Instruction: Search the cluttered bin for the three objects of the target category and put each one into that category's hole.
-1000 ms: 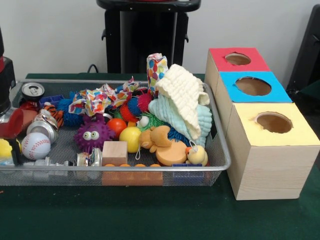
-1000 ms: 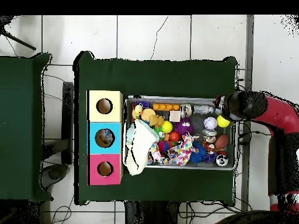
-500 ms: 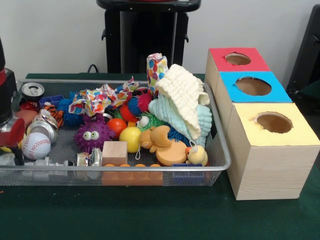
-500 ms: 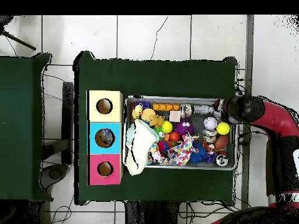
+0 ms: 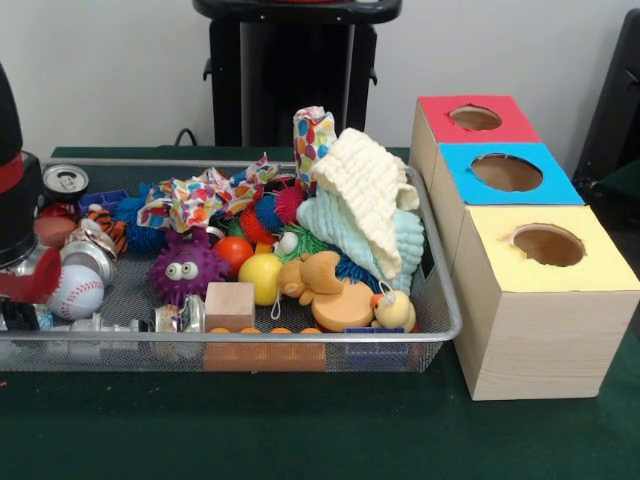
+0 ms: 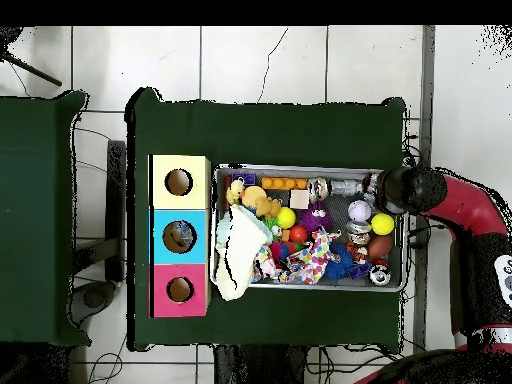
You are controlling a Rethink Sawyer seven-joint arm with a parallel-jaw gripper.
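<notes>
Low front camera near the bin, overhead straight down, both sharing it

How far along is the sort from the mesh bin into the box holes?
Done: unconfirmed; the overhead view shows something inside the blue-topped wooden box, unidentifiable. In hand: the gripper is low at the wire mesh bin's end beside the white baseball; grasp unclear. Left: likely most of it; the bin looks full.

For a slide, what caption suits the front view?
Wire bin crammed with toys beside three boxes with holes.
</notes>
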